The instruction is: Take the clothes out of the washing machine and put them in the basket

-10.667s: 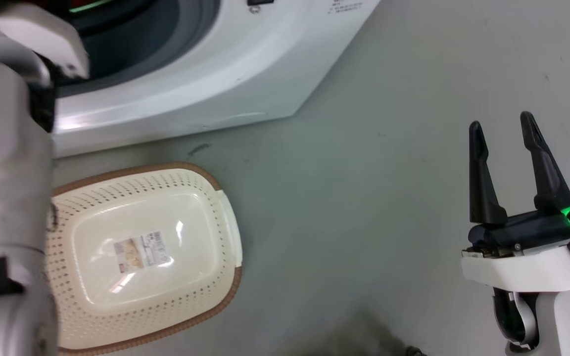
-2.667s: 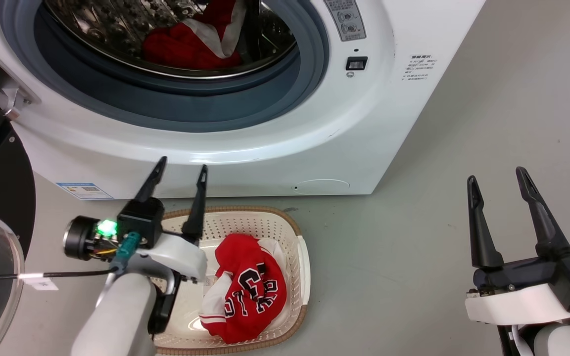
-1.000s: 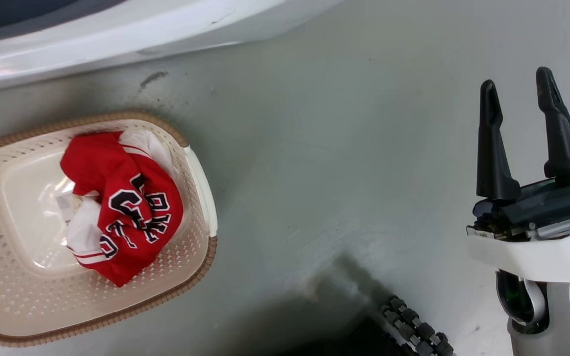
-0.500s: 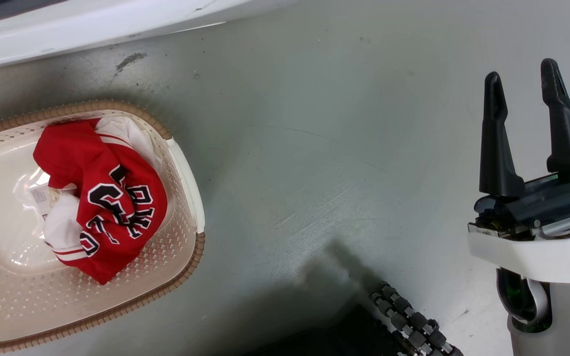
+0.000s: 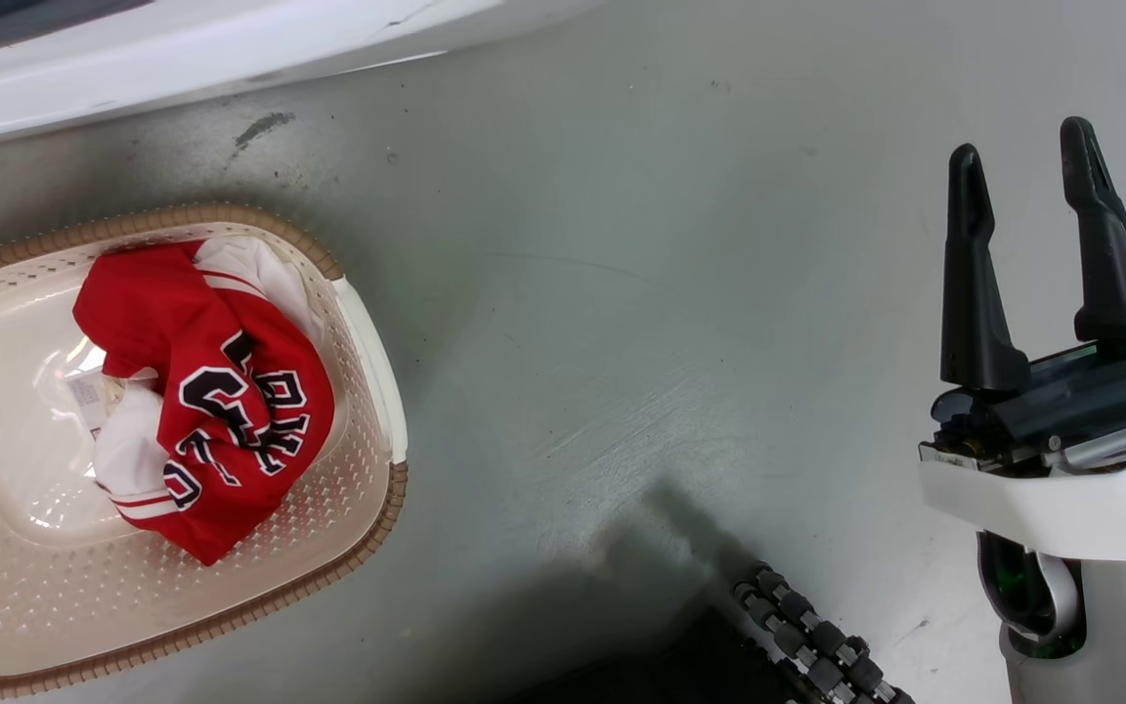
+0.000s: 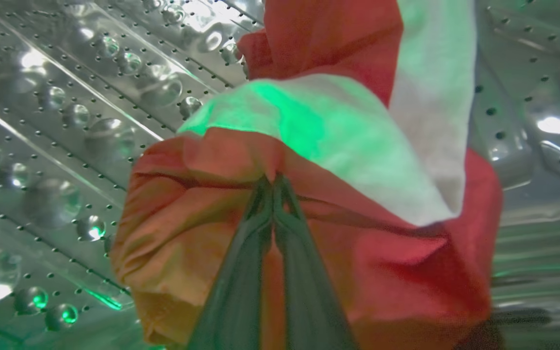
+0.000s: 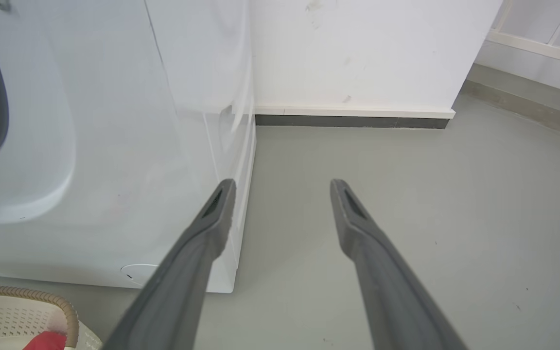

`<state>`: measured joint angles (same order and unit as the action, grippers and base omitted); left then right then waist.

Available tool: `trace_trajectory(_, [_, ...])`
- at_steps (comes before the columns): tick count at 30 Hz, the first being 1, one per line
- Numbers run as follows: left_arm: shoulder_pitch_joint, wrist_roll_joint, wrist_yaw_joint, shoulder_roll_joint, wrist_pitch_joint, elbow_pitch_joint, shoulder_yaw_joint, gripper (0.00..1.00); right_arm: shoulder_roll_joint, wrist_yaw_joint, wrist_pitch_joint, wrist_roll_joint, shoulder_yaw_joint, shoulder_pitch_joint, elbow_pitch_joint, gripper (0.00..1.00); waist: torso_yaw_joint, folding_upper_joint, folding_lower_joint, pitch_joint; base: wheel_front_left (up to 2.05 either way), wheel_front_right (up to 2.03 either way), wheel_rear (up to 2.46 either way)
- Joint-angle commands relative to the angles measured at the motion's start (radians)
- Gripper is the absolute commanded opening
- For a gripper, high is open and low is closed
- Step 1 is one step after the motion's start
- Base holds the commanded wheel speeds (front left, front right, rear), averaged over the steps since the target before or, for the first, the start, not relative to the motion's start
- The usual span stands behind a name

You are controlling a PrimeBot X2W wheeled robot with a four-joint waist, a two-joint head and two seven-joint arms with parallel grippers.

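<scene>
- Progress: one item delivered, one gripped, its transfer yet to come.
- Head view, 9 o'clock: the basket (image 5: 372,533) stands on the floor (image 5: 622,293), just below the front of the washing machine (image 5: 182,49), which crosses the frame at 11 o'clock. A crumpled lettered jersey (image 5: 231,411) lies inside the basket, toward its 3 o'clock wall. This part of the task is judged complete.
- Left wrist view: the left hand (image 6: 273,181) is inside the perforated steel drum (image 6: 66,121). Its fingers are pressed together on a fold of a red-and-white garment (image 6: 202,218), which bunches around the tips. Whether the cloth hangs clear of the drum wall cannot be told.
- Head view, 3 o'clock: the right hand (image 5: 1020,142) has its fingers spread wide and holds nothing. It is over bare floor, well apart from the basket.
- Remaining, as judged: draw the gripped garment out through the opening, carry it to the basket and release it beside the jersey. The garment itself hides whether more clothes lie behind it in the drum.
</scene>
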<state>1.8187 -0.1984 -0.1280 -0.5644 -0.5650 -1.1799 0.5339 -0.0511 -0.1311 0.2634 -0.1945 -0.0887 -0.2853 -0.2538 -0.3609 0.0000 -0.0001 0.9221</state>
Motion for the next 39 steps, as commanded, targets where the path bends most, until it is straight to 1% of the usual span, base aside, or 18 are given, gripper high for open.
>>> trace_trajectory(1, [-0.038, -0.004, 0.002, -0.010, 0.007, -0.014, 0.004, 0.00, 0.002, 0.001, 0.002, 0.002, -0.001, 0.001, 0.001, 1.00, 0.001, 0.0000, 0.0001, -0.002, 0.00, 0.00, 0.00])
trace_trajectory(9, [-0.073, -0.029, 0.003, 0.012, 0.132, -0.008, 0.000, 0.00, 0.002, 0.001, 0.002, 0.022, 0.005, 0.013, 0.012, 1.00, 0.016, 0.0000, 0.0001, -0.061, 0.00, 0.00, 0.00])
trace_trajectory(15, [-0.144, -0.070, 0.004, 0.045, 0.277, -0.008, -0.017, 0.00, 0.001, 0.001, 0.002, 0.039, 0.020, 0.027, 0.025, 1.00, 0.051, 0.0000, 0.0001, -0.138, 0.00, 0.00, 0.00])
trace_trajectory(20, [-0.236, -0.103, 0.002, 0.073, 0.372, -0.028, -0.022, 0.00, 0.001, 0.001, 0.002, 0.062, 0.029, 0.048, 0.043, 1.00, 0.084, 0.0000, 0.0001, -0.217, 0.00, 0.00, 0.00])
trace_trajectory(25, [-0.344, -0.130, 0.000, 0.106, 0.499, -0.013, -0.009, 0.00, 0.001, 0.001, 0.002, 0.087, 0.042, 0.074, 0.060, 1.00, 0.118, 0.0000, 0.0001, -0.299, 0.00, 0.00, 0.00])
trace_trajectory(32, [-0.519, -0.194, -0.001, 0.167, 0.636, 0.029, 0.029, 0.00, 0.001, 0.001, 0.002, 0.118, 0.046, 0.114, 0.079, 1.00, 0.162, 0.0000, 0.0001, -0.408, 0.00, 0.00, 0.00])
trace_trajectory(39, [-0.672, -0.257, -0.001, 0.191, 0.764, 0.089, 0.052, 0.00, 0.001, 0.001, 0.002, 0.144, 0.054, 0.156, 0.086, 1.00, 0.196, 0.0000, 0.0001, -0.500, 0.00, 0.00, 0.00])
